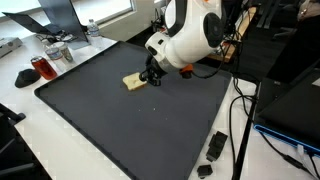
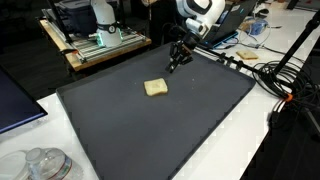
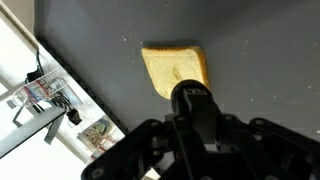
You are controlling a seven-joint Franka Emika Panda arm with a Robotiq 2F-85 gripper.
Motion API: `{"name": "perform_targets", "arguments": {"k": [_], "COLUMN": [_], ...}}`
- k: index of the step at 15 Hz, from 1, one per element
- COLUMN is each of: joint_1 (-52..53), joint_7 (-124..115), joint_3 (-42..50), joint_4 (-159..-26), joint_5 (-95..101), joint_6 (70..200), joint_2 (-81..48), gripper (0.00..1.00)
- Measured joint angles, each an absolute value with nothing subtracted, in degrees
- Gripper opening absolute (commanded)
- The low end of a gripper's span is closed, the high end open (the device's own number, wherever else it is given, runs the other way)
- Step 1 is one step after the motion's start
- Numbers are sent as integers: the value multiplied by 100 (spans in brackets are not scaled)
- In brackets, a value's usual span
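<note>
Since the wrist cam is half blocked by black housing, I'm leaning on the outside cams for most of this. The thing I'm working with is a slice of bread (image 3: 172,68). It's pale tan-yellow and roughly square, a bit darker along the crust edge, with a shallow crease down the middle in the wrist view. It lies flat on the dark grey surface (image 1: 120,130), away from the edges, with bare mat all round it in both exterior views.

The hand (image 2: 176,63) has no hold of it. In an exterior view it sits near the slice but clearly apart from it, off toward the far edge of the surface. In an exterior view (image 1: 148,77) it looks just beside the slice, so the angle is fooling me a bit. The fingers are mostly closed, though it's a dark blob against a dark mat everywhere.

The white arm (image 1: 190,40) comes in over the surface's edge, its fat last joint held high and the hand angled down at the surface. The tips don't touch the surface.
</note>
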State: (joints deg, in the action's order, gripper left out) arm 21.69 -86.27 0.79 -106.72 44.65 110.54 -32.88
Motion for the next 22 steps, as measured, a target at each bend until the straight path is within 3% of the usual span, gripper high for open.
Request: {"name": "perform_targets", "arguments": {"k": [10, 22], "joint_1": [2323, 1718], "joint_7": [-9353, -6652], "joint_3": [-140, -244], "joint_4": [-10428, -9108], "joint_5": [4859, 4419], "joint_6": [10448, 10183], "joint_2": [-3448, -3668], "gripper": [5, 5]}}
